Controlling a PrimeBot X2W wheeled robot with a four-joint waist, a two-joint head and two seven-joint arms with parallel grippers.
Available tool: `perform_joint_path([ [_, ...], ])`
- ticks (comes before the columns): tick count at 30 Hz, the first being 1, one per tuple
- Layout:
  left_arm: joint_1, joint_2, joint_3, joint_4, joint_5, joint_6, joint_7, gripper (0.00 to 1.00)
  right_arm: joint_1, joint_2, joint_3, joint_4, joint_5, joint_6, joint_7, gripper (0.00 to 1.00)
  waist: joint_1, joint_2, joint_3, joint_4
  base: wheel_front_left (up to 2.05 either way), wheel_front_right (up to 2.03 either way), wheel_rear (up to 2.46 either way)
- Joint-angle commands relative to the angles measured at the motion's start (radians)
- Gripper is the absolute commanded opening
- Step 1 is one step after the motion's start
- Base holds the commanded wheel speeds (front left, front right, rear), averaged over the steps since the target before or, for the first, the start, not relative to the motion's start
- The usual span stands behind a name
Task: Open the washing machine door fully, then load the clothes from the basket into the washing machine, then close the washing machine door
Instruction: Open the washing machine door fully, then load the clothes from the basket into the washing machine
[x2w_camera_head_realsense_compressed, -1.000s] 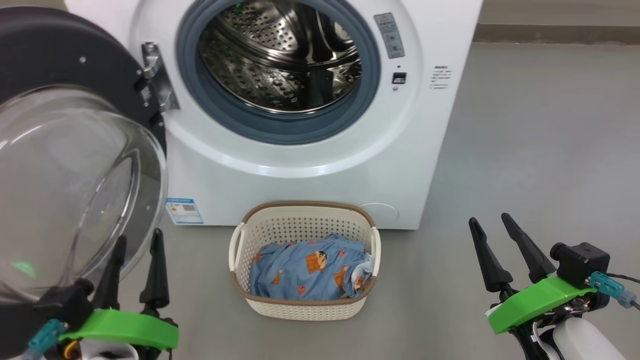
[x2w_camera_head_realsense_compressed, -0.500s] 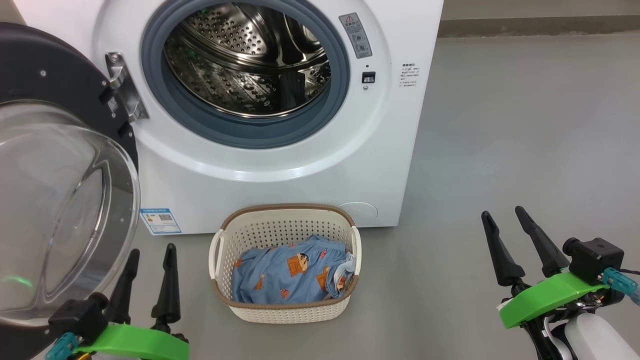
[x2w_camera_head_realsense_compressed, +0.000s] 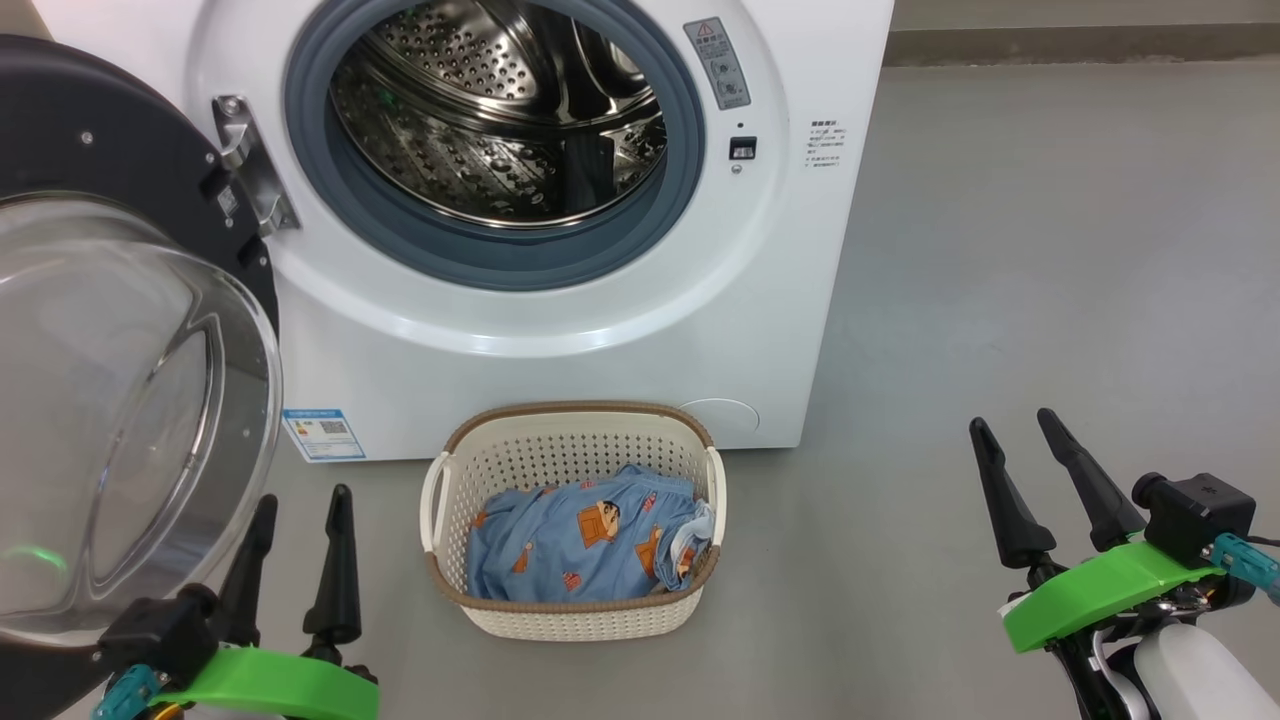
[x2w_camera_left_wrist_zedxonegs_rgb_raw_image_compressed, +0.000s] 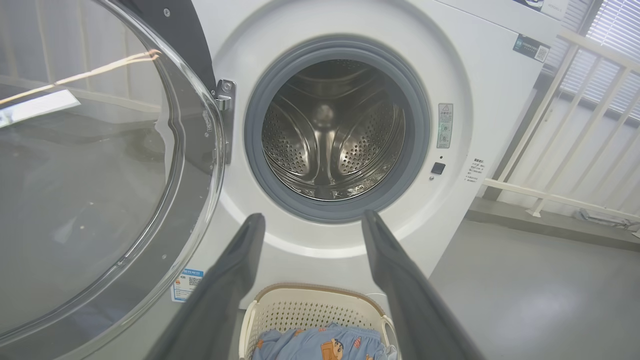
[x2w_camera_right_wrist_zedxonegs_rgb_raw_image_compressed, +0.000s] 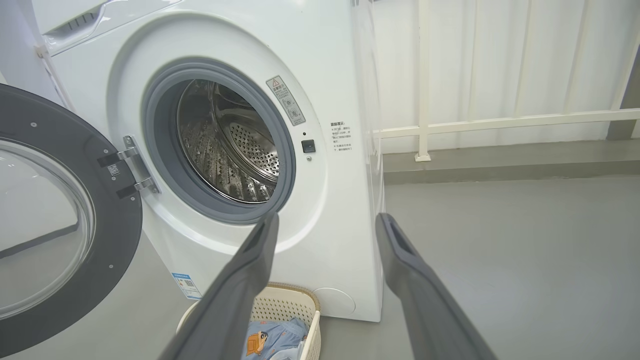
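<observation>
Fig.: head view is shifting w/ the robot's body over the last sec; the things themselves aren't moving. Washing machine door is standing swung open, just left of the left pincer. Left and right pincer are both hanging wide & empty. Basket w/ the clothes is sitting on the floor between the pincers, ahead of them, against the washing machine. Door step is looking done; loading is coming next.
</observation>
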Motion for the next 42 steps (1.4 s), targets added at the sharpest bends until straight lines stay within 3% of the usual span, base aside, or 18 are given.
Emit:
perform_joint_path([
  [1, -0.02, 0.017, 0.039, -0.019, 0.008, -0.007, -0.007, 1.0, -0.002, -0.007, 0.012, -0.025, -0.01, 0.006, -0.012, 1.0, 0.0, 0.0, 0.0, 0.001, 0.0, 0.0, 0.0],
  [32, -0.023, 0.01, 0.046, -0.003, 0.044, -0.028, -0.007, 1.0, 0.001, -0.005, 0.02, -0.021, -0.007, 0.006, -0.012, 1.0, 0.0, 0.0, -0.001, 0.005, 0.01, -0.01, 0.0],
  [42, -0.021, 0.01, 0.043, -0.003, 0.042, -0.032, -0.007, 1.0, 0.004, -0.003, 0.021, -0.021, -0.007, 0.006, -0.012, 1.0, 0.0, 0.0, 0.001, 0.006, 0.97, -0.97, 0.0],
])
